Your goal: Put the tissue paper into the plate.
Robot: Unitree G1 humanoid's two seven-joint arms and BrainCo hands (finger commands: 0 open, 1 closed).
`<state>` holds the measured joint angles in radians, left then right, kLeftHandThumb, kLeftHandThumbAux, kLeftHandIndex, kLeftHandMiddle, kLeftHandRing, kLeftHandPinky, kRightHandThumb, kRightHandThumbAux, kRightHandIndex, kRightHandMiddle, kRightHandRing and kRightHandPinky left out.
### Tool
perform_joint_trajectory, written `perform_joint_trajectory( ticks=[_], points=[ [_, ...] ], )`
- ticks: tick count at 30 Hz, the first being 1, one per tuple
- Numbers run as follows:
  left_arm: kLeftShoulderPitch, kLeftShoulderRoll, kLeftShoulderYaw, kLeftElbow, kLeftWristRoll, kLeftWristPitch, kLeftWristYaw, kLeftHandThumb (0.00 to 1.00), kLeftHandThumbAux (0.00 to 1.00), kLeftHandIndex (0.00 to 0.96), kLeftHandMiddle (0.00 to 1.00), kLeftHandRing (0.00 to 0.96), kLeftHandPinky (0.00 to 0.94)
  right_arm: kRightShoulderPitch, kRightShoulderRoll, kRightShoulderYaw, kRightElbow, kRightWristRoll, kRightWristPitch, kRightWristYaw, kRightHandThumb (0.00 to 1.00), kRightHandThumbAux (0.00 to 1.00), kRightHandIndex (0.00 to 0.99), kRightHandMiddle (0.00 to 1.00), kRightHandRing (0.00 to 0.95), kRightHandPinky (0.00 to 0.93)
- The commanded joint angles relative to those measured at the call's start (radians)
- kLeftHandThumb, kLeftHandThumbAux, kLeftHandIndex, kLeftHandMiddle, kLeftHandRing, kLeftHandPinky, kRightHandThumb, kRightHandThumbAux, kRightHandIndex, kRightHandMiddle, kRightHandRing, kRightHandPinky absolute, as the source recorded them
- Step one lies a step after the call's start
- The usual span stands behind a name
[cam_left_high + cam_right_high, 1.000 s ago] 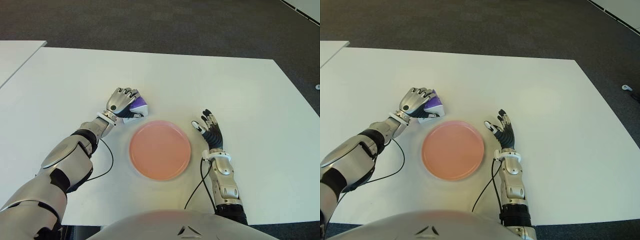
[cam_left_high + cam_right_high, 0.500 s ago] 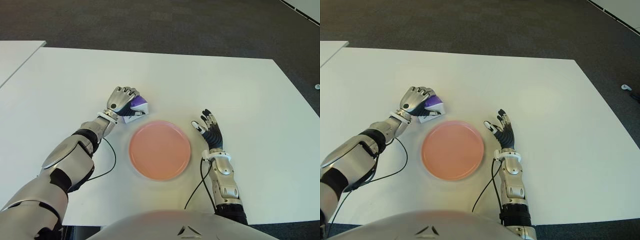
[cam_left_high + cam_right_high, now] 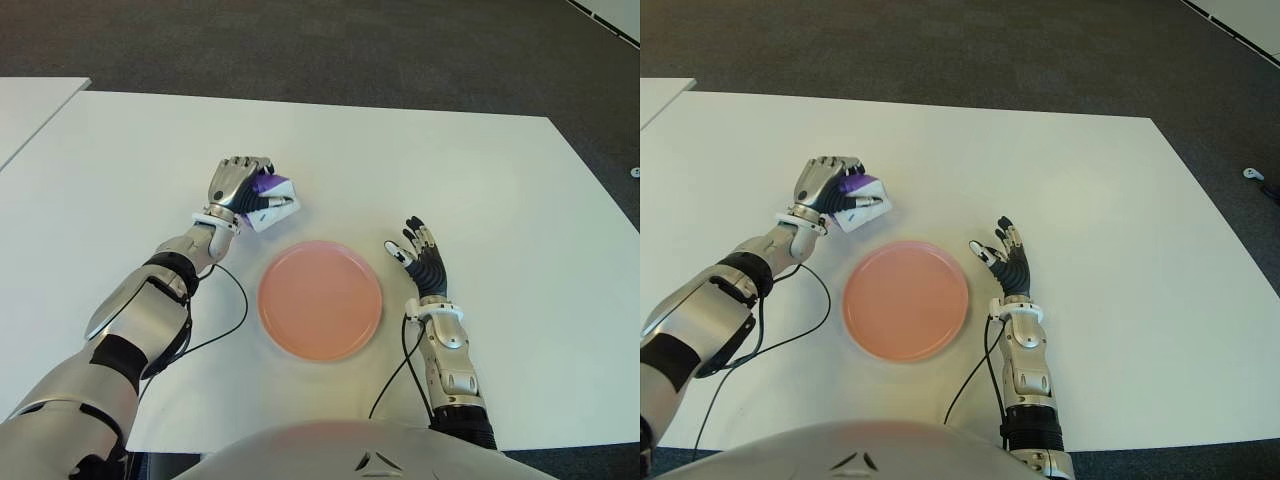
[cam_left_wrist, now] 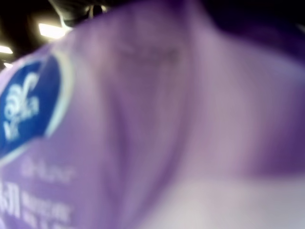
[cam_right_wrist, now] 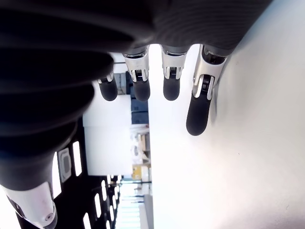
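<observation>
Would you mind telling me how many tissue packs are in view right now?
1. The purple tissue pack is gripped in the left hand, beyond the pink plate on its left side. The open right hand holds nothing, and no other pack shows.

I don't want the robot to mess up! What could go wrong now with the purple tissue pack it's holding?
1. The left robot hand grips the tissue pack from one side, with much of it sticking out past the fingers. It might slip and fall on the white table.
2. The pack is beyond the pink plate, not over it. Letting go too early would probably miss the plate.

The right robot hand shows open beside the plate, on its right.
</observation>
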<state>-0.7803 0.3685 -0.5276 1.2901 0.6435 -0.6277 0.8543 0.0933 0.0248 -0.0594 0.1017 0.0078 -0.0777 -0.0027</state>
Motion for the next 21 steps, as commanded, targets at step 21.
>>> perform_joint_trajectory(
  ticks=[21],
  points=[
    [0.045, -0.036, 0.35, -0.553, -0.284, -0.137, -0.363, 0.749, 0.698, 0.443, 0.89, 0.881, 0.867, 0.015, -0.007, -0.003, 0.093, 0.008, 0.029, 0.0, 0.095, 0.677, 0.024, 0.081, 0.053, 0.044]
  ],
)
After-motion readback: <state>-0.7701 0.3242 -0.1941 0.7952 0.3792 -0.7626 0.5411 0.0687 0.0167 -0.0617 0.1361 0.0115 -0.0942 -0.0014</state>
